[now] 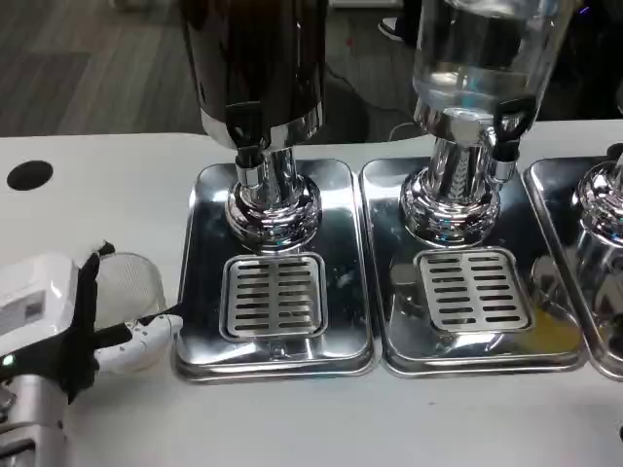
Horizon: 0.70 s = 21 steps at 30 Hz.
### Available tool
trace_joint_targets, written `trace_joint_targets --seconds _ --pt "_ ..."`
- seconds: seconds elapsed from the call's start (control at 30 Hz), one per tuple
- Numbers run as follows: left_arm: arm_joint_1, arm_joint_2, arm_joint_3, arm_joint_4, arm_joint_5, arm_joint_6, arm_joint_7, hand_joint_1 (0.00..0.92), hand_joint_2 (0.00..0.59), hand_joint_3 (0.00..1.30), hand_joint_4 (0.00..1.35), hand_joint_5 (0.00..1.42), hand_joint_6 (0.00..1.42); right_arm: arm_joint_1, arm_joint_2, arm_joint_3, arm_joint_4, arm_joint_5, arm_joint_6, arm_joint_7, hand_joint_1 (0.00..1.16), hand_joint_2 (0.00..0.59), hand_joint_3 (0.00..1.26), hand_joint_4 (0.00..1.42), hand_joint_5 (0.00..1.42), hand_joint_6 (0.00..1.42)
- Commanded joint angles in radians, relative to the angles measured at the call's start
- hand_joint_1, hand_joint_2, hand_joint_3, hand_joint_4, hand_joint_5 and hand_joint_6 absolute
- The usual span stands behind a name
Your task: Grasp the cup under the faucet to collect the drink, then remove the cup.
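Observation:
A clear plastic cup (131,287) stands on the white table at the left, just left of the first chrome tray (200,292). My left hand (68,321) is wrapped around the cup from the near-left side, its fingers (146,336) curling round the cup's front. The dark drink dispenser (255,58) rises above that tray, with its black faucet (245,131) over the slotted drip grate (274,295). The cup is left of the faucet, not under it.
A second dispenser (482,49) with clear liquid and its own tray (389,292) and grate (474,289) stands to the right. Part of a third chrome tray (604,243) shows at the right edge. A black hole (29,174) marks the table's far left.

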Motion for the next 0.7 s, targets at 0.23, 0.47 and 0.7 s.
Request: trace_joint_targets --seconds 0.23,0.47,0.7 --pt "-0.021 0.029 -0.033 0.035 0.004 0.012 0.020 0.316 0.080 0.27 0.31 0.54 0.64 -0.014 0.000 -0.005 0.024 0.043 -0.036 0.013 0.45 0.379 0.19 0.05 0.02 0.00" --pt "-0.030 0.038 -0.049 0.050 0.003 0.016 0.030 0.362 0.092 0.31 0.37 0.58 0.67 -0.022 0.003 -0.003 0.033 0.059 -0.043 0.019 0.45 0.379 0.18 0.05 0.03 0.00" --pt "-0.028 0.039 -0.055 0.056 0.001 0.015 0.044 0.370 0.097 0.36 0.43 0.64 0.70 -0.031 0.005 0.000 0.037 0.063 -0.040 0.029 0.45 0.379 0.18 0.05 0.03 0.00"
